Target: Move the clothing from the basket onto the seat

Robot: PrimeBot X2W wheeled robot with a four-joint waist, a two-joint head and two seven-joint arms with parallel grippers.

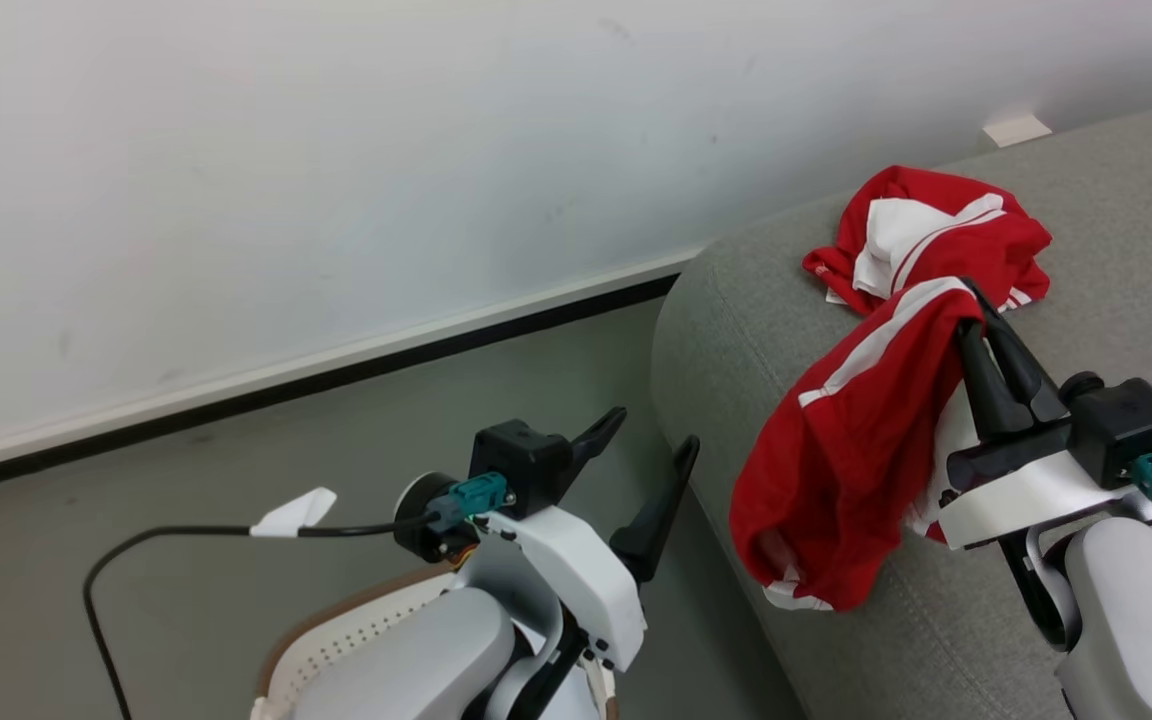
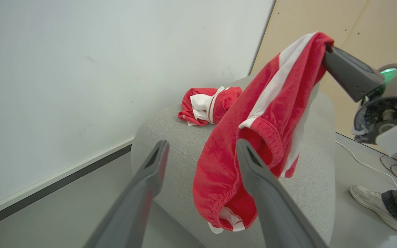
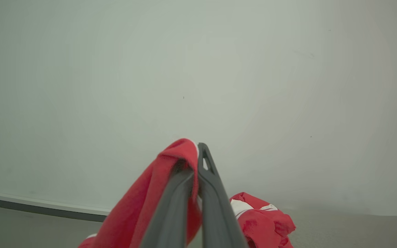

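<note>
Bottom centre, the basket (image 1: pixel 336 635) peeks out beneath the left pincer (image 1: pixel 652 432), which gapes wide and empty. At lower right, the right pincer (image 1: pixel 971 300) is clamped on the red clothing (image 1: pixel 836 450), which hangs at the sofa (image 1: pixel 726 330) edge. Farther up the frame, another red bundle (image 1: pixel 936 240) lies on the sofa.

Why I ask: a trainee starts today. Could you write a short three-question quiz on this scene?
1. True or false: the left gripper is holding cloth.
2. Pick one. The red garment pinched by the right gripper is: A, lying in the basket; B, hanging from that gripper by the sofa; C, spread flat on the floor.
3. Short answer: where does the crumpled red garment lie?

Key: 1 false, its fingers are apart and empty. 2 B. 3 on the sofa.
</note>
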